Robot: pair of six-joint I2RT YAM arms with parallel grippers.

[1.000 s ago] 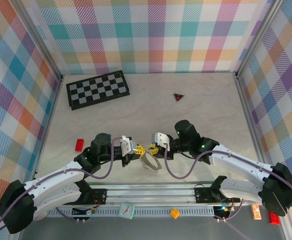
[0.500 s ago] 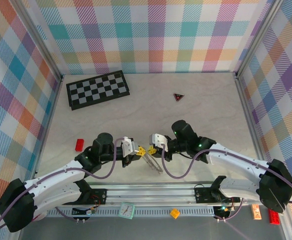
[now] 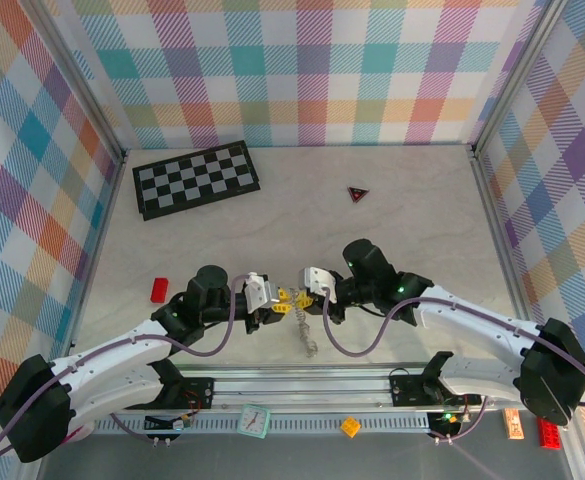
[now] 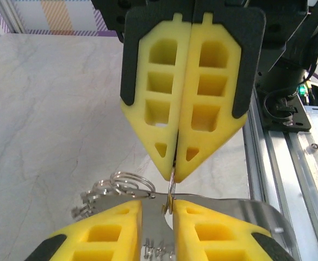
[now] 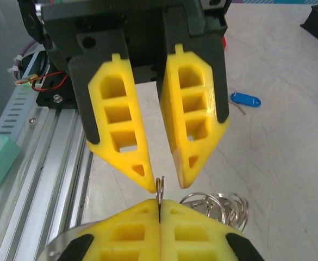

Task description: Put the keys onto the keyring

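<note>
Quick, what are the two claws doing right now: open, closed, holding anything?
Left gripper: open, fingers apart.
Right gripper: closed, pinching the keyring by its thin edge.

- My left arm (image 3: pixel 122 362) and right arm (image 3: pixel 477 328) are white, black-jointed.
- Purple cables (image 3: pixel 357 352) loop along both.
- My fingers (image 5: pixel 181 175) are yellow, pointed, with rectangular cut-outs, black-backed.

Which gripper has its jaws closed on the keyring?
The right gripper: its jaws pinch the keyring at its thin edge, while the left gripper facing it has its jaws apart.
</note>
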